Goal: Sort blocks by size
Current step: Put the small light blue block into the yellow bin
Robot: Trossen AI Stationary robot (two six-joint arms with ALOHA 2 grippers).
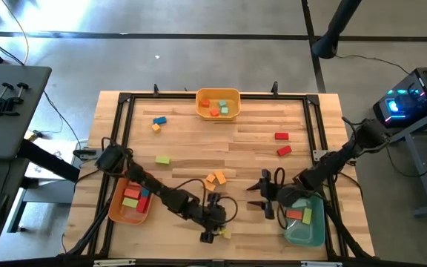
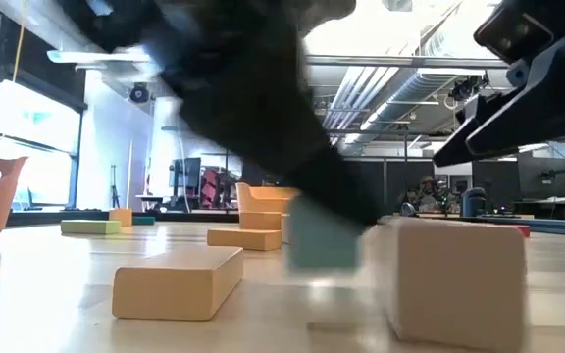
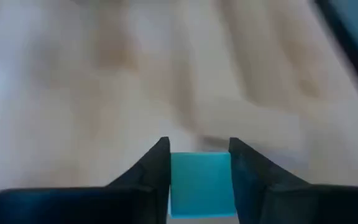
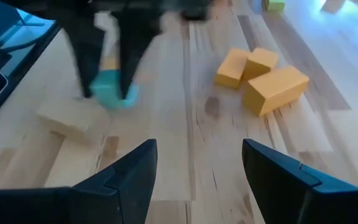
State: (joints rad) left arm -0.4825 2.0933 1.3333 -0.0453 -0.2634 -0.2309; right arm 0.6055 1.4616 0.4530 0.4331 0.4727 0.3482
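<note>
Your left gripper (image 3: pixel 200 163) is down at the near edge of the table, and its jaws stand clamped on a small teal cube (image 3: pixel 201 183): in the left wrist view the cube fills the gap between the two fingers (image 3: pixel 151 171), each face pressed by a pad. The right wrist view shows the same grip from across the table, the cube (image 4: pixel 114 90) sitting low between the fingertips, at or just above the wood. A pale wooden block (image 4: pixel 67 118) lies just beside the jaws on the outer side, near enough to be nudged.

Your right gripper (image 4: pixel 197 168) waits with its jaws apart, hovering beside the teal-green bin (image 1: pixel 306 230) and facing the left one. Ahead of its open jaws lie three orange blocks (image 4: pixel 260 78), bunched and touching one another.

The rest of the blocks are scattered: a green one (image 1: pixel 162 159) and a blue one (image 1: pixel 159 120) well beyond your left jaws, two red ones (image 1: pixel 282 143) well beyond the right. Some already lie in the orange bin (image 1: pixel 117 211), the yellow bin (image 1: pixel 232 95) and the teal-green bin.

The risk, as I judge it: the cube is held only by its upper part near the fingertips, so a quick lift or swing could let it twist or slip out. Lifting at a slant could drag the pale block along. The two arms also stand near each other here, so a swing toward the teal-green bin could bring the left wrist against your right gripper. And a tiny cube dropped from height may bounce out of whichever bin you pick.
</note>
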